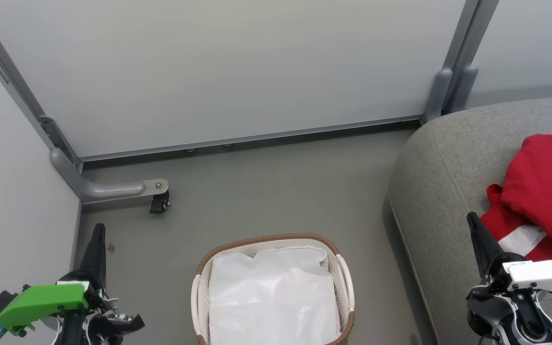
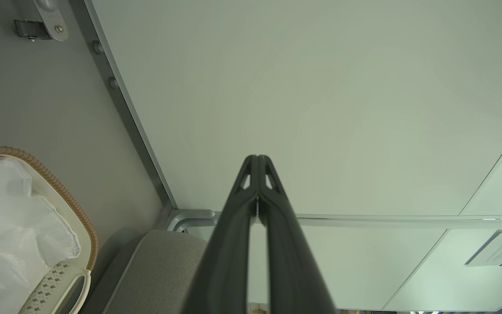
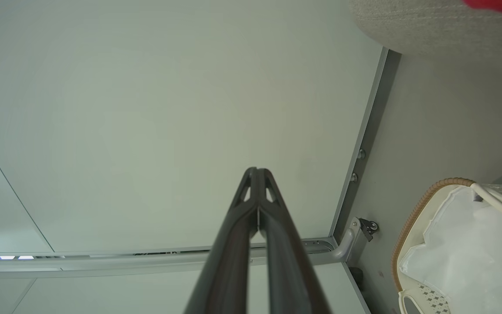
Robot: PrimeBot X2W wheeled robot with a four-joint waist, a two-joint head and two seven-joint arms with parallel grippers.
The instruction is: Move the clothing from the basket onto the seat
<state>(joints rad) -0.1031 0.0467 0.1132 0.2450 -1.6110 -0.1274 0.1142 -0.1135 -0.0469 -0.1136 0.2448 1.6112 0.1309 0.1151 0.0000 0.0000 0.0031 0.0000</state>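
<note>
Red clothing (image 1: 542,196) with a white panel lies bunched on the grey seat (image 1: 441,182) at the right; a sliver of red (image 3: 495,4) shows at the top of the right wrist view. The white basket (image 1: 200,292) with a brown woven rim stands on the floor at bottom centre, holding just its white liner (image 1: 271,297). My left gripper (image 1: 98,229) is shut and empty at the lower left, well left of the basket. Over the seat's front edge, just left of the clothing, my right gripper (image 1: 471,218) is shut and empty.
Pale partition panels close the back and left, with a grey foot and castor (image 1: 159,201) on the floor behind the basket. Grey floor (image 1: 276,191) lies between basket, panels and seat. A panel post (image 1: 443,96) stands at the seat's far corner.
</note>
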